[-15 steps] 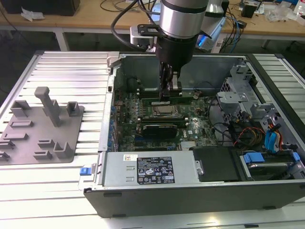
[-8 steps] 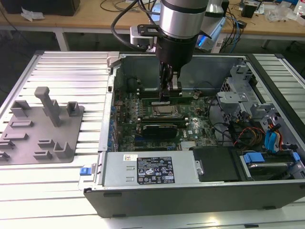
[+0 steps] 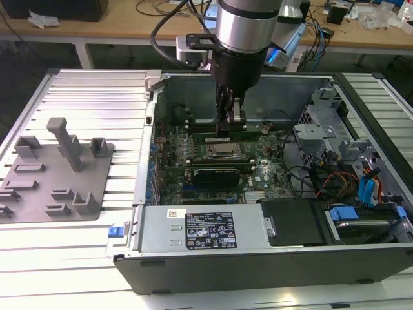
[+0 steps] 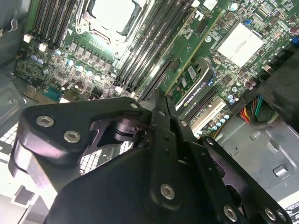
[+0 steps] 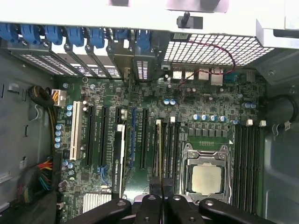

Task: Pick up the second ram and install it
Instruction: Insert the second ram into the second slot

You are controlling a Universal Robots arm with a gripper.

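1. End effector (image 3: 224, 131): it reaches down into the open computer case (image 3: 258, 265) on the worktop (image 3: 97, 97). Its fingers stand close together, apparently clamped on the thin top edge of the second ram (image 3: 206, 137).
2. Second ram: it is held in the air above the memory slots between the CPU socket (image 3: 222, 150) and the expansion card. In the exterior view, the black expansion card (image 3: 216, 174) lies at 6 o'clock of that socket. The grey fixture plate (image 3: 39, 194) lies at 9 o'clock of the case, well apart. The stick is not yet seated.
3. Risk, tilt: if one end enters the slot ahead of the other, the stick would likely jam or seat at one end alone.
4. Risk, offset: a stick set beside its slot, or with its notch off the key, would meet the slot wall. Pressing on could then flex the board.
5. Risk, grip: the hold is on a very thin edge, so the stick may slip or pivot between the fingers under load.
6. Views compared:
   - The exterior view gives the stick's long green side and the arm's posture over the case.
   - The first wrist view gives the second ram (image 5: 160, 149) edge-on, as a thin line running out from the end effector (image 5: 161, 182) beside the CPU socket (image 5: 205, 179). Sideways offset against the slot rows is best judged there.
   - The second wrist view gives the finger linkage close up, with the expansion card (image 4: 194, 81) beyond it.
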